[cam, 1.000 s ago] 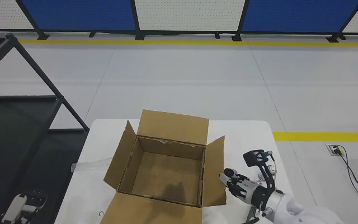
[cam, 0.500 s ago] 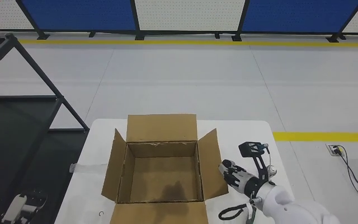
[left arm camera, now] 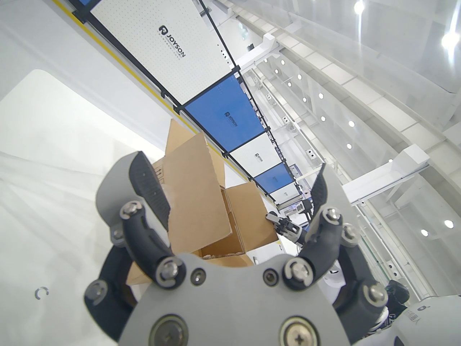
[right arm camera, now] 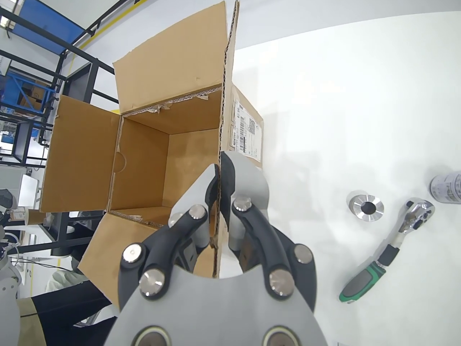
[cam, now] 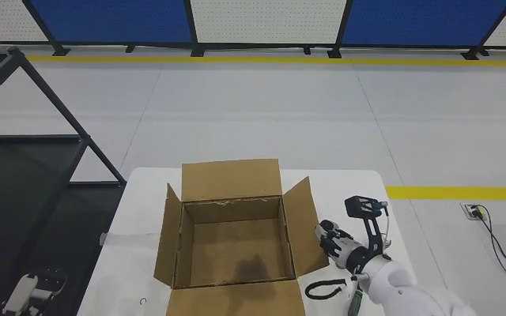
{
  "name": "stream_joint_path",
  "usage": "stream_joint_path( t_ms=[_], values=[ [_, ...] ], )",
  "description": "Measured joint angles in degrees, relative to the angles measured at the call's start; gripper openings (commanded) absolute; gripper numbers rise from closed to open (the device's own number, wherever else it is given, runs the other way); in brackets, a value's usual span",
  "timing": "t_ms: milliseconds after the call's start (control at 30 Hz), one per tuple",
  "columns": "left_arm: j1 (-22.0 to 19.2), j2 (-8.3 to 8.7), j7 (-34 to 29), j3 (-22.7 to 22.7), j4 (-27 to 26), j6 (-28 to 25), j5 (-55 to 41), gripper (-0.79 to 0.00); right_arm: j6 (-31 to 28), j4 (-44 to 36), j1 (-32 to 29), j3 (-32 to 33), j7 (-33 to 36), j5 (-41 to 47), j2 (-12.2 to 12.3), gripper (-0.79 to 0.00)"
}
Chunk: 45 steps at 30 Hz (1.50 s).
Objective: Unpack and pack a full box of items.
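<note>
steel socket [right arm camera: 365, 207], green-handled ratchet [right arm camera: 389, 250] and labelled can [right arm camera: 447, 189] beside open cardboard box [right arm camera: 144, 167]

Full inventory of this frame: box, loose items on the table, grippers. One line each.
cardboard box: 1, brown, mid-table, flaps open
table: 1, white, under the box
ratchet wrench: 1, chrome with green-black handle, on the table beside the box
metal socket: 1, silver, by the wrench head
canister: 1, white-labelled, past the wrench head
C-shaped ring: 1, small, on the table near the box's front corner
right gripper: 1, grey-black, shut on a side flap of the box
left gripper: 1, grey-black, open, facing the box
</note>
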Motion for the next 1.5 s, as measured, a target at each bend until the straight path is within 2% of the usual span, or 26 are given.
stream_joint_path(
  t_ms=[33, 67, 100, 300, 500, 733, 1300, 1500],
  values=[
    [0.0, 0.0, 0.0, 0.0, 0.0, 0.0, 0.0, 0.0, 0.0, 0.0, -0.2, 0.0, 0.0, 0.2, 0.1, -0.369],
    [0.0, 0.0, 0.0, 0.0, 0.0, 0.0, 0.0, 0.0, 0.1, 0.0, -0.3, 0.0, 0.0, 0.3, 0.1, -0.117],
    [0.0, 0.0, 0.0, 0.0, 0.0, 0.0, 0.0, 0.0, 0.1, -0.1, -0.4, 0.1, 0.0, 0.4, 0.1, 0.0],
    [0.0, 0.0, 0.0, 0.0, 0.0, 0.0, 0.0, 0.0, -1.0, -1.8, -1.5, 0.5, -2.0, 0.3, 0.5, 0.0],
    [0.0, 0.0, 0.0, 0.0, 0.0, 0.0, 0.0, 0.0, -1.6, -7.5, -5.7, 3.0, -5.0, -1.3, 0.9, 0.0],
    [0.0, 0.0, 0.0, 0.0, 0.0, 0.0, 0.0, 0.0, -5.7, -7.4, -8.8, 8.9, -8.2, -3.2, 1.7, 0.0],
    [0.0, 0.0, 0.0, 0.0, 0.0, 0.0, 0.0, 0.0, -6.0, -7.0, -9.1, 9.1, -8.6, -3.4, 1.7, 0.0],
    [0.0, 0.0, 0.0, 0.0, 0.0, 0.0, 0.0, 0.0, -8.2, -5.2, -10.3, 14.6, -10.6, 0.2, 2.1, 0.0]
  ],
)
